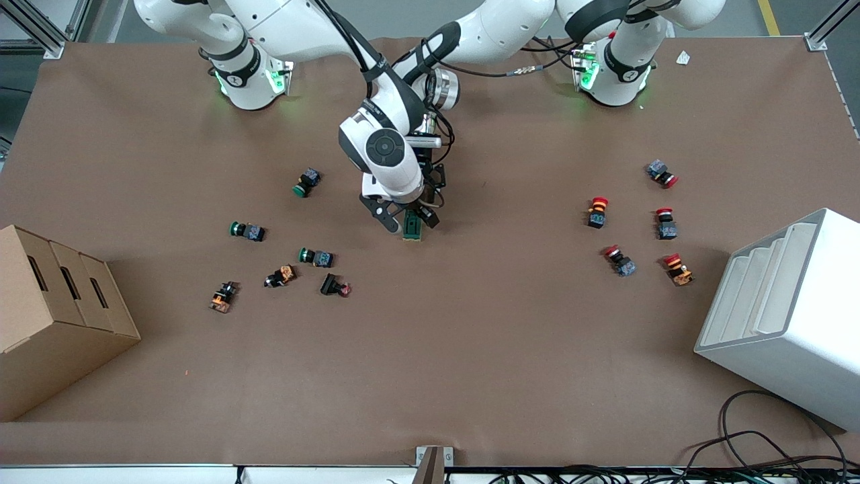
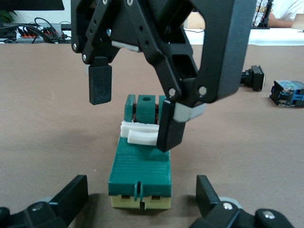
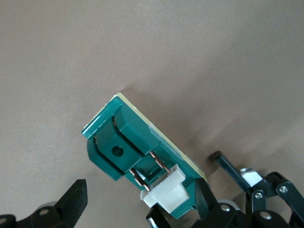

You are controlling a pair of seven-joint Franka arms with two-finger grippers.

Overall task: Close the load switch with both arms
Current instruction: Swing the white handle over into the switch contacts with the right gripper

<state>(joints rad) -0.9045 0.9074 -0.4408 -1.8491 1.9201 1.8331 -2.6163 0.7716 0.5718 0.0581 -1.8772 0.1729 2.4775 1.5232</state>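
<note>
In the left wrist view, one black finger (image 2: 170, 127) of the right gripper (image 2: 135, 111) presses against the white lever (image 2: 141, 135) of the load switch (image 2: 141, 171), while its other finger hangs clear beside the block, so the fingers are spread. At the bottom of that frame, the left gripper (image 2: 142, 199) has its own fingers spread wide, one on each side of the switch's cream end, not touching it. The right wrist view shows the green block (image 3: 137, 156) at centre frame with the white lever low, a right finger (image 3: 202, 202) against it.

In the front view, both grippers meet just above centre frame over the load switch (image 1: 412, 228), which lies flat on the brown table (image 1: 470, 349). Green-capped push buttons (image 1: 247, 231) scatter at centre left, red-capped ones (image 1: 597, 211) at centre right. A cardboard box (image 1: 54, 316) sits at the left edge, a white rack (image 1: 793, 316) at the right edge.
</note>
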